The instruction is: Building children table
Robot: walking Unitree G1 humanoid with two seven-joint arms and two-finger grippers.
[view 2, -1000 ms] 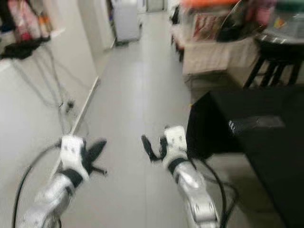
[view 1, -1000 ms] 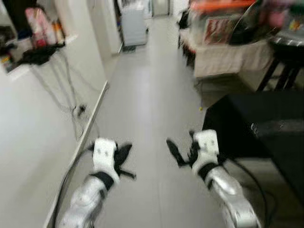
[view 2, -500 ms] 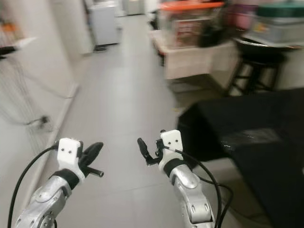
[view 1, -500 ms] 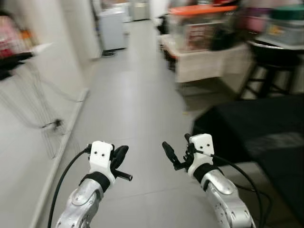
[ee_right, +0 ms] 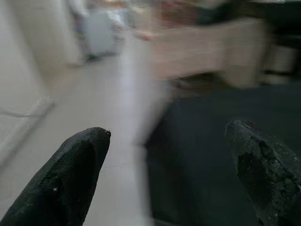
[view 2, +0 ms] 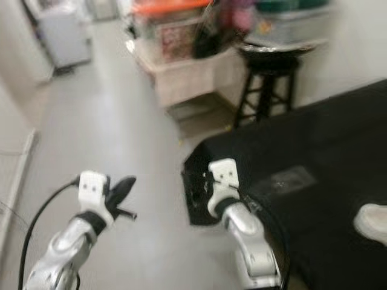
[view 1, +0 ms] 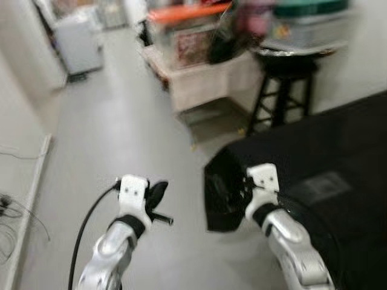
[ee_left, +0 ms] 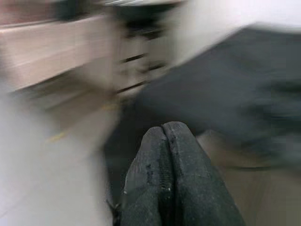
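Children table: the blurred views do not let me tell which thing it is, so I cannot place it; a black surface (view 1: 338, 157) takes up the near right, with a pale object (view 2: 372, 222) lying on it at the right edge. The right gripper (view 1: 233, 193) hangs at that surface's near-left corner with its fingers (ee_right: 77, 174) spread wide, and the left gripper (view 1: 158, 196) hovers over the grey floor (view 1: 115, 133) to its left, fingers (ee_left: 169, 188) pressed together. Farther off stand a black stool (view 1: 281, 90) and a beige-covered bench (view 1: 205, 75) bearing an orange-lidded bin (view 1: 187, 13).
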